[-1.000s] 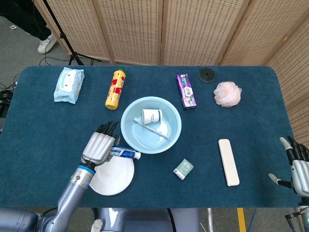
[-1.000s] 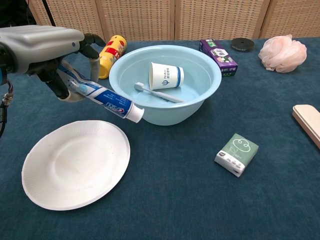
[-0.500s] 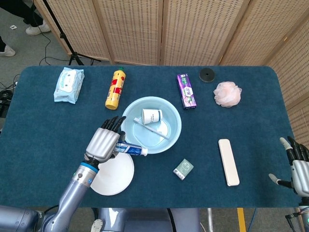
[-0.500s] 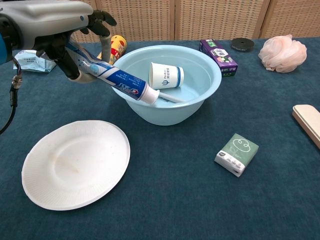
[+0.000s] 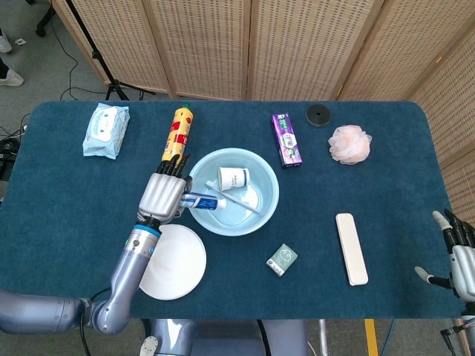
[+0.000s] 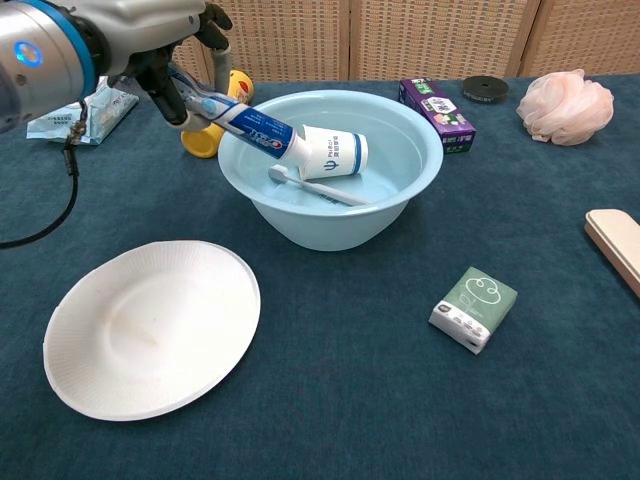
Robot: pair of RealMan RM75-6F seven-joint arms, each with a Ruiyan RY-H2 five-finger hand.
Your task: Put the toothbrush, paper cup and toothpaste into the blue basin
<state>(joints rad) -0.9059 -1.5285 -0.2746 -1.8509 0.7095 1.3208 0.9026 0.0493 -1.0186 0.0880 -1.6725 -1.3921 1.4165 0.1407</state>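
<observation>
My left hand (image 5: 163, 194) (image 6: 165, 45) grips a blue and white toothpaste tube (image 5: 202, 201) (image 6: 252, 124) at its tail. The tube slants over the left rim of the light blue basin (image 5: 267, 210) (image 6: 425, 175), cap end above the inside. In the basin a white paper cup (image 5: 234, 178) (image 6: 335, 153) lies on its side beside a white toothbrush (image 5: 236, 199) (image 6: 318, 187). My right hand (image 5: 460, 254) hangs open off the table's right front corner, holding nothing.
A white paper plate (image 5: 173, 261) (image 6: 150, 325) lies in front of the basin's left side. A yellow bottle (image 5: 177, 135), wipes pack (image 5: 106, 130), purple box (image 5: 286, 139), black disc (image 5: 318, 115), pink puff (image 5: 349, 144), white case (image 5: 351, 248) and small green box (image 5: 282, 259) surround it.
My left hand has carried the toothpaste up and to the right, from above the plate's edge to over the basin's left rim. The right hand has stayed put.
</observation>
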